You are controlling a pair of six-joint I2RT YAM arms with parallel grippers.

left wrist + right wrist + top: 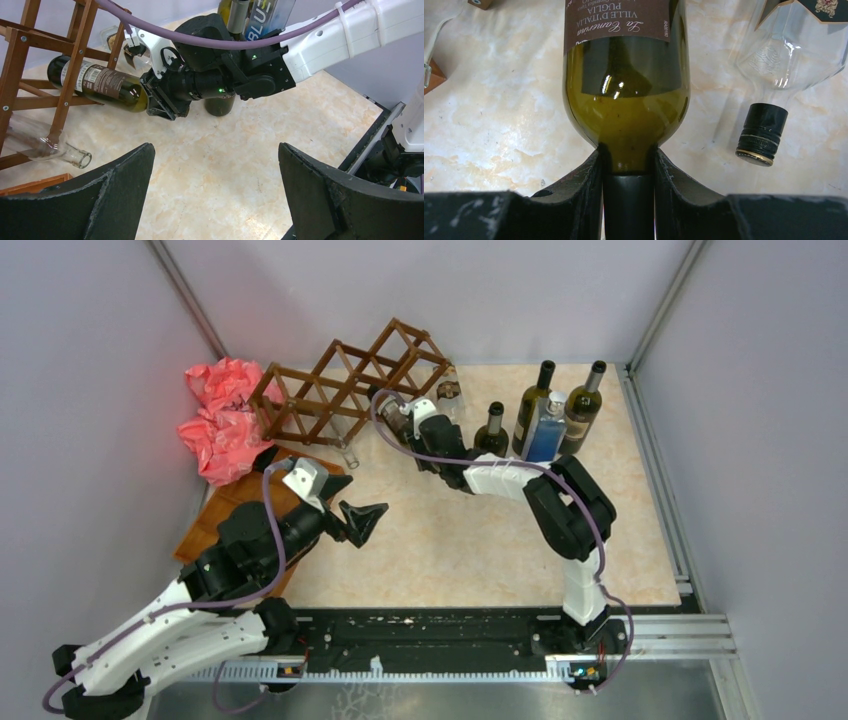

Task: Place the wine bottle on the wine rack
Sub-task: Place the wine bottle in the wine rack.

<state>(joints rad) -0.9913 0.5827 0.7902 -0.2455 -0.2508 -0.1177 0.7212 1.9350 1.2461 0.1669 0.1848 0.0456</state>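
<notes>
The wine bottle (pixel 102 84) is dark green with a brown label and lies almost level. Its base end reaches in between the slats of the dark wooden wine rack (pixel 17 65), which stands at the back left (pixel 345 375). My right gripper (pixel 628 167) is shut on the bottle's neck, right below the shoulder (pixel 626 100). From the left wrist view that gripper (pixel 161 102) sits just right of the rack. My left gripper (pixel 215 160) is open and empty over bare table, near the table's middle (pixel 365 520).
A clear empty bottle (pixel 55 150) lies low in the rack. Another clear bottle with a black cap (pixel 789 55) lies beside the held one. Several upright bottles (pixel 545 410) stand back right. Pink crumpled plastic (pixel 222 415) and a brown tray (pixel 235 515) are at left.
</notes>
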